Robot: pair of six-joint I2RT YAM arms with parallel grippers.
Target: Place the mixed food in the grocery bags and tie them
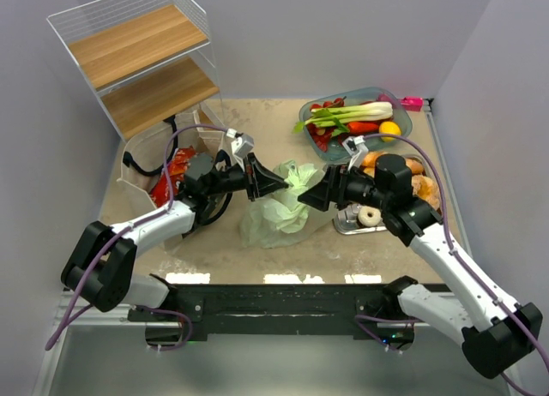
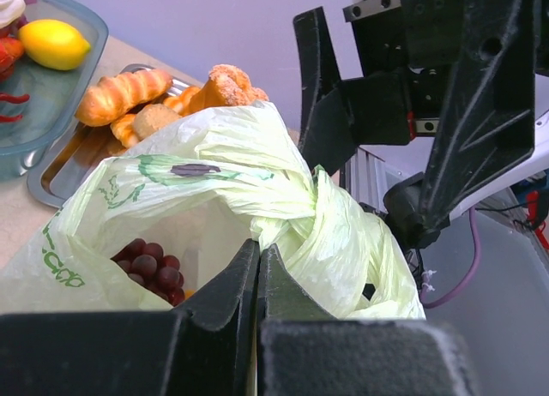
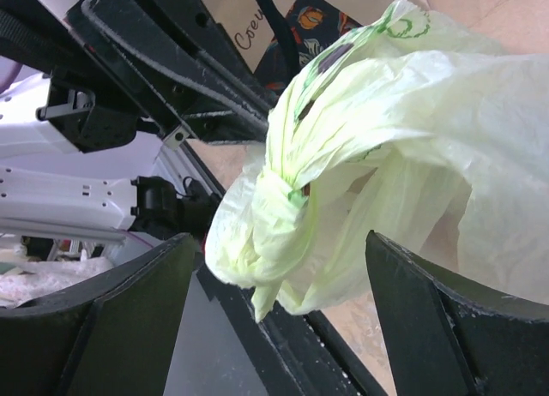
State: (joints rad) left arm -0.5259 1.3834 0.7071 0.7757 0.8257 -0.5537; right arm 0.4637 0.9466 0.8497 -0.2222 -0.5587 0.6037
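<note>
The pale-green bag (image 1: 276, 212) sits mid-counter (image 1: 343, 259) between the two arms, its top twisted into a loose knot (image 2: 292, 209). Beside the knot a gap is left, through which the grapes (image 2: 147, 263) inside can be seen. The left claw (image 2: 258, 255) is fully closed with its tips at the film just under the knot, and appears to pinch it. The right claw (image 3: 279, 242) stands wide open around the knot and touches nothing. The knot looks formed but not snugged. To finish it, the right claw should probably close on the short tail below the knot rather than on the knot itself. It should then draw away from the left claw slowly and level, so the thin film does not tear. The beige tote (image 1: 141, 169) stands well apart at the left.
</note>
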